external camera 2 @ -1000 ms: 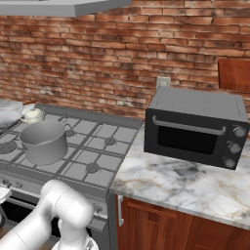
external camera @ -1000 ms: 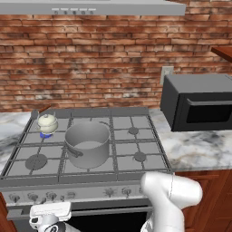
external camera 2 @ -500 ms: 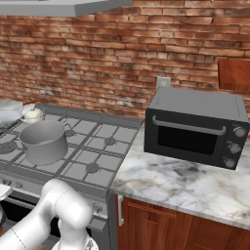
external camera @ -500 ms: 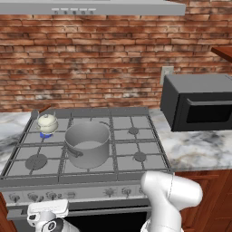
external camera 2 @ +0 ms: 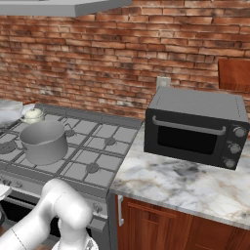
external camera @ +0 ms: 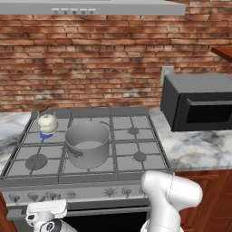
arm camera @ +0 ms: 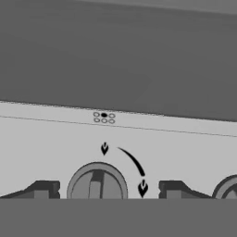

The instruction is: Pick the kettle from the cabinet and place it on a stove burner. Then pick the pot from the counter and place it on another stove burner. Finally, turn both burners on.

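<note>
The cream-white kettle (external camera: 47, 122) (external camera 2: 33, 115) stands on the back-left stove burner, with a small blue flame (external camera: 45, 134) under it. On the middle front burner (external camera: 88, 163) sits the grey pot (external camera: 88, 144) (external camera 2: 44, 142). My gripper (arm camera: 107, 190) is low in front of the stove's knob row (external camera: 68, 195). It is open, with one dark fingertip (arm camera: 41, 189) on each side of a round knob (arm camera: 96, 183) and a gap to the knob on both sides. Flame marks and a curved arrow are printed above that knob.
A dark microwave (external camera: 199, 102) (external camera 2: 195, 127) stands on the marble counter (external camera 2: 185, 180) right of the stove. A brick wall runs behind, with a range hood (external camera: 95, 7) overhead. The reddish-brown cabinet ledge (external camera: 224, 52) juts in at the upper right. A second knob (arm camera: 227, 187) shows at the right edge.
My hand has edged slightly left in front of the knob row. Kettle and pot have not moved.
</note>
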{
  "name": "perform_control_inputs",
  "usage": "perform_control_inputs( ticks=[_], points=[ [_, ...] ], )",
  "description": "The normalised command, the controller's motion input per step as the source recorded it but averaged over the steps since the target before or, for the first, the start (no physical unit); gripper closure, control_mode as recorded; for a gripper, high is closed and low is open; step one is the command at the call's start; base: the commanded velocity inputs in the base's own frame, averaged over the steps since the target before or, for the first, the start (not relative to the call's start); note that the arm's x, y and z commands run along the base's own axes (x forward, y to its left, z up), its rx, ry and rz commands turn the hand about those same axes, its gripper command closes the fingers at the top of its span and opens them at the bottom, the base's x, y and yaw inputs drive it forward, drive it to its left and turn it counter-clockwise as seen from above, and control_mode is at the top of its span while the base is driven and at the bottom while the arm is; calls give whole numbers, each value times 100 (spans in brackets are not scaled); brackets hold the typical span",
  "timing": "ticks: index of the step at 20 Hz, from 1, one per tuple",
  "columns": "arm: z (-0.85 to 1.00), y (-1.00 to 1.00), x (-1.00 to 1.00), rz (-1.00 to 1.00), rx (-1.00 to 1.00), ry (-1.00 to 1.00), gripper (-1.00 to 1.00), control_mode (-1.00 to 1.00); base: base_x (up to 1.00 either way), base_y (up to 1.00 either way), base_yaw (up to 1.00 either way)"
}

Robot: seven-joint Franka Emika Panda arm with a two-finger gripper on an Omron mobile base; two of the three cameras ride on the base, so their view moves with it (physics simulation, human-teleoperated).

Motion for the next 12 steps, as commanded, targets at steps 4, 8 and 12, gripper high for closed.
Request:
perform_control_inputs(
  ticks=[4, 8, 12],
  points=[
    [-3, 0, 16, 0, 0, 0, 100, -100, 0, 0, 0],
    [0, 0, 12, 3, -1, 0, 100, -100, 0, 0, 0],
    [0, 0, 0, 0, -6, 2, 100, -100, 0, 0, 0]
  ],
)
